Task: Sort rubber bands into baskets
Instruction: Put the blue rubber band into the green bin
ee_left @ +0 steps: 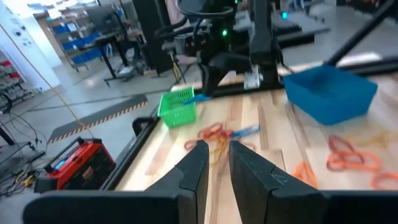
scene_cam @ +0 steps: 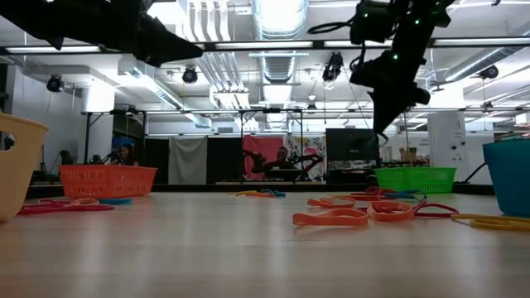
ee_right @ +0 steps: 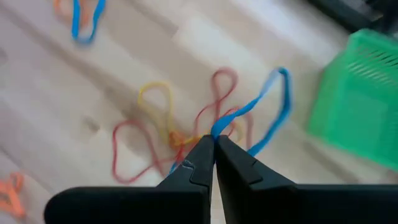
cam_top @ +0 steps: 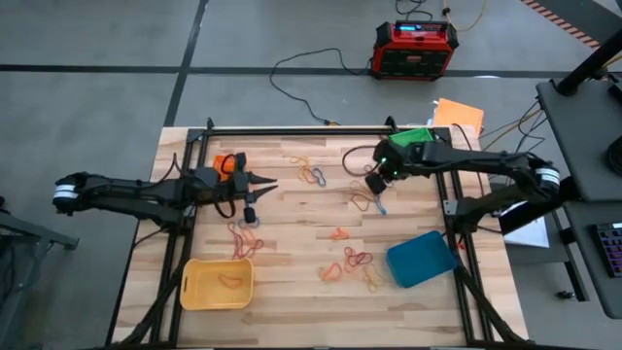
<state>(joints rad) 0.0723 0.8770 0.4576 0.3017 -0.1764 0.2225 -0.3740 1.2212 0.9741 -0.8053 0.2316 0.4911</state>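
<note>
My right gripper (cam_top: 374,185) hangs above the table's far middle, pointing steeply down, shut on a blue rubber band (ee_right: 267,99). Under it lie tangled red and yellow bands (ee_right: 168,124). More rubber bands (cam_top: 345,262) are scattered over the wood, and one orange band (cam_top: 230,280) lies in the yellow basket (cam_top: 194,292). The orange basket (cam_top: 228,162) stands at the far left, the green basket (cam_top: 413,138) at the far right, the blue basket (cam_top: 423,258) at the near right. My left gripper (ee_left: 217,158) hovers level by the orange basket, a narrow gap between its fingers and nothing in it. My right gripper pinches one end of the blue band's loop (ee_right: 219,127) between its two fingertips, coming from above and slanting down. The rest of the loop (ee_left: 196,98) trails away from the fingers, raised above the red and yellow bands. Whether its far end touches the table, I cannot tell.
A black metal frame (cam_top: 292,129) runs round the table's edges. A red-black box (cam_top: 416,49) with cables sits on the floor beyond the far edge. Rubber bands lie between the yellow and blue baskets at the near edge (cam_top: 311,311).
</note>
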